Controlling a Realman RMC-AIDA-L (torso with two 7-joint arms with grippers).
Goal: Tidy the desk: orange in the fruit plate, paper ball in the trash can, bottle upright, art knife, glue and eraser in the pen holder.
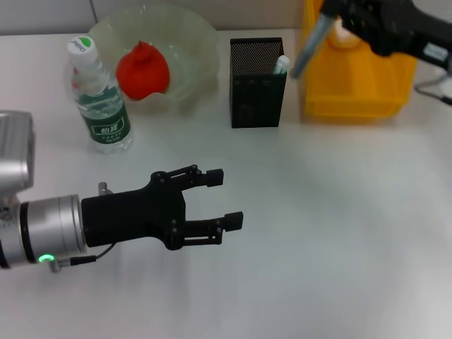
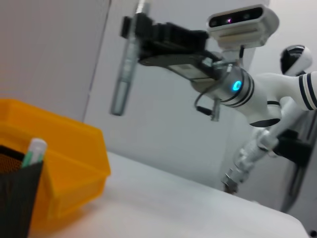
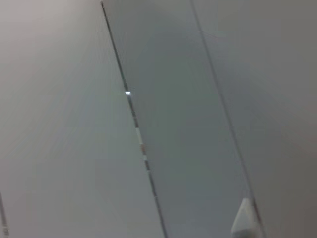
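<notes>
My right pincer [image 1: 332, 18] is raised at the far right, above the gap between the pen holder [image 1: 258, 85] and the trash can [image 1: 357, 78], clamped on the top of a grey art knife [image 1: 307, 46] that hangs tilted downward; the left wrist view shows it [image 2: 124, 74] well above the can [image 2: 64, 158]. My left pincer [image 1: 222, 199] hovers low over the bare surface [image 1: 339, 226] near me, jaws apart and empty. The orange [image 1: 143, 70] lies in the fruit plate [image 1: 191, 35]. The bottle [image 1: 99, 99] stands upright just beside the plate. A green-and-white glue stick [image 1: 281, 65] pokes out of the holder.
</notes>
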